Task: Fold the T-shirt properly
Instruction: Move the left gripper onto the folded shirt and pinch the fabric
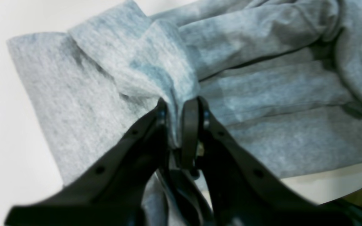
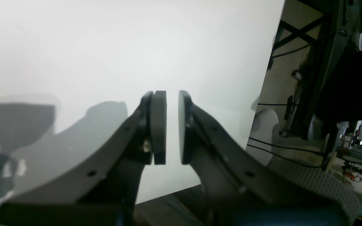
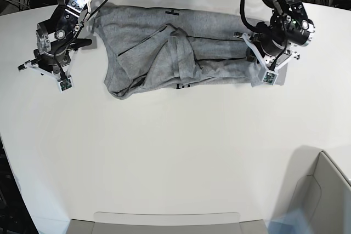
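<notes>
The heather-grey T-shirt [image 3: 164,53] lies crumpled across the far part of the white table [image 3: 164,152], with folds bunched near its middle. Bits of black lettering show at its far and near edges. My left gripper [image 1: 179,105] is shut on a pinched ridge of the T-shirt [image 1: 262,94], at the garment's right end in the base view [image 3: 253,61]. My right gripper [image 2: 172,125] hovers over bare table just left of the shirt [image 3: 49,67]. Its pads [image 2: 159,125] stand a narrow gap apart with nothing between them.
A grey box [image 3: 323,190] stands at the near right corner, and a flat grey tray edge [image 3: 164,220] lies along the near side. Cables and equipment [image 2: 325,78] crowd the space beyond the table's far edge.
</notes>
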Robot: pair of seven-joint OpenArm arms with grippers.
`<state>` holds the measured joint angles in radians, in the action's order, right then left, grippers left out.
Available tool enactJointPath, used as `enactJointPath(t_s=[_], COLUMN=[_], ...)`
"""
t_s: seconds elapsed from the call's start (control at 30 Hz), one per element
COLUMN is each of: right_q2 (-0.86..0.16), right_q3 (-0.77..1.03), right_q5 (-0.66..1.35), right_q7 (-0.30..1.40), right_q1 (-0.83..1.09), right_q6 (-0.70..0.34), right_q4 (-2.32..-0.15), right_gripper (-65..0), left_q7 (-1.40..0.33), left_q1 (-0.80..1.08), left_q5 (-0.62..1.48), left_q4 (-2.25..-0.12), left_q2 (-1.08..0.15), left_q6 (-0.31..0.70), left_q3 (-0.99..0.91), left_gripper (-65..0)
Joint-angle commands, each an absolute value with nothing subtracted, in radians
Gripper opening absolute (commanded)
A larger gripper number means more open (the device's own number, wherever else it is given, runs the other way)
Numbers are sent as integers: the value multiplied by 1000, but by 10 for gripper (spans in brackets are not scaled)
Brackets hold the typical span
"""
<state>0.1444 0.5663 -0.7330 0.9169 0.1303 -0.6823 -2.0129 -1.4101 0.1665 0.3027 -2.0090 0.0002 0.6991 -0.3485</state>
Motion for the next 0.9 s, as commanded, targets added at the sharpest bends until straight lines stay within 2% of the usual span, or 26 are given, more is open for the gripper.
enactJointPath(t_s=[0.0,0.27,0.87], right_q2=[140,140,140], right_q3=[564,564,564], right_q5=[-734,-734,-734], right_q7=[908,908,908], right_q1=[117,117,117], right_q6=[-698,-698,-698], right_q4=[-2028,-2028,-2026], right_gripper=[-574,-574,-574], left_q7=[-1396,-1376,-1354], left_q1=[159,186,180], left_q5=[312,315,317], left_q4=[-2025,-2025,-2022], left_q2=[-2,10,87], left_q6=[698,698,698], left_q3=[-334,-200,-194], left_gripper=[-650,-650,-650])
